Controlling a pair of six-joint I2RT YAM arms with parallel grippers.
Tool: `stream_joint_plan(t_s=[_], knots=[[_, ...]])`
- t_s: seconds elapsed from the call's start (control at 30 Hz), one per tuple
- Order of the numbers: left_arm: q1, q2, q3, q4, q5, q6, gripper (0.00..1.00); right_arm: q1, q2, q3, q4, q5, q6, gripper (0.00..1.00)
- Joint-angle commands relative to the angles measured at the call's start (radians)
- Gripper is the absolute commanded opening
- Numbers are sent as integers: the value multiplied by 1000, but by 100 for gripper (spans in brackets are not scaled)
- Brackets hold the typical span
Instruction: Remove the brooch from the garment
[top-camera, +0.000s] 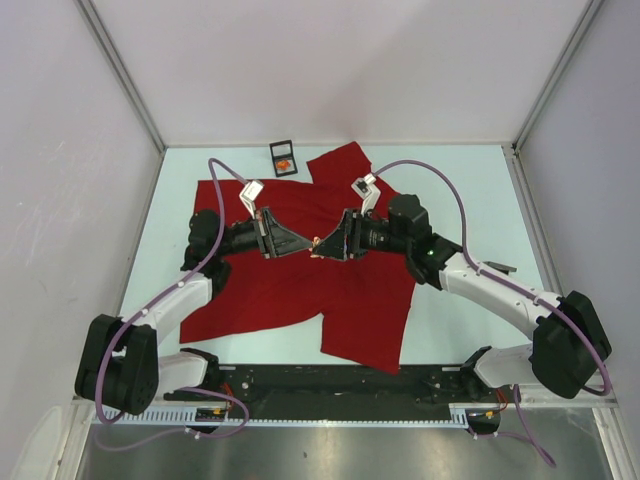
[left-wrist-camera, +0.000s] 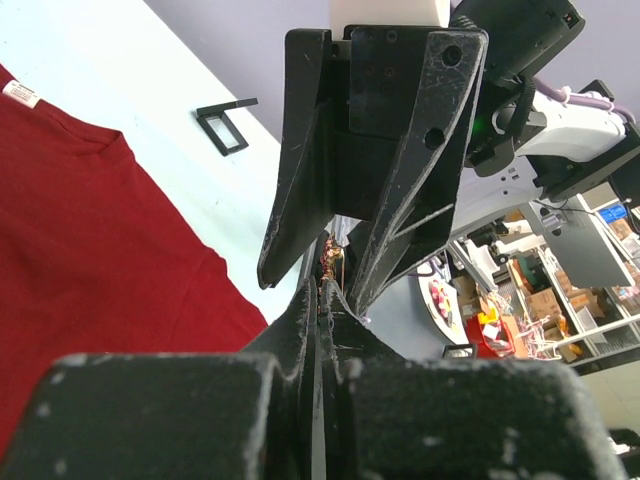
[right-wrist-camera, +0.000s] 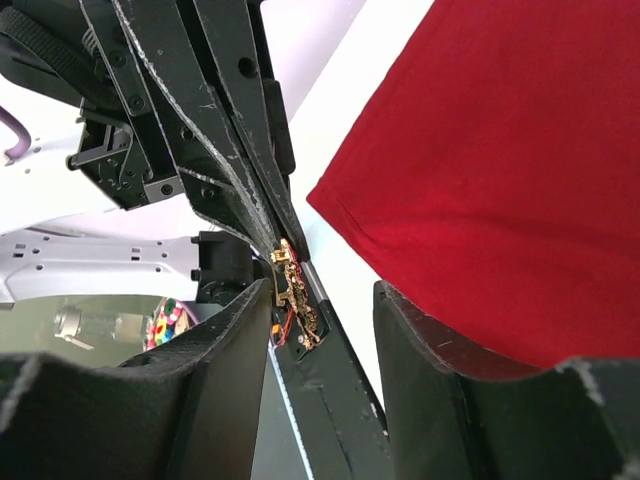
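Observation:
The red T-shirt (top-camera: 300, 290) lies spread flat on the table; it also shows in the left wrist view (left-wrist-camera: 90, 230) and the right wrist view (right-wrist-camera: 500, 150). Its white tag (left-wrist-camera: 20, 93) sits at the collar edge. A small gold brooch (top-camera: 316, 244) hangs at the tips of my left gripper (top-camera: 290, 245), above the cloth. In the left wrist view my left gripper (left-wrist-camera: 322, 290) is shut, with the brooch (left-wrist-camera: 330, 262) at its tips. My right gripper (top-camera: 338, 245) faces it, tip to tip. In the right wrist view my right gripper (right-wrist-camera: 320, 300) is open, its fingers either side of the brooch (right-wrist-camera: 293, 295).
A small open black box (top-camera: 283, 157) with something orange inside stands on the table just beyond the shirt's top edge. White walls close the table (top-camera: 470, 180) at the back and both sides.

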Motion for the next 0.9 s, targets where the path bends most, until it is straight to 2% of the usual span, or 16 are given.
stream_joint_plan(t_s=[0.0, 0.47, 0.87], knots=[[-5, -11, -2, 56, 18, -11, 0, 9, -2, 18, 45, -7, -17, 48], [-6, -17, -7, 82, 26, -43, 0, 14, 9, 17, 71, 1, -14, 37], [-6, -13, -14, 113, 40, -78, 0, 20, 8, 17, 34, 22, -48, 33]])
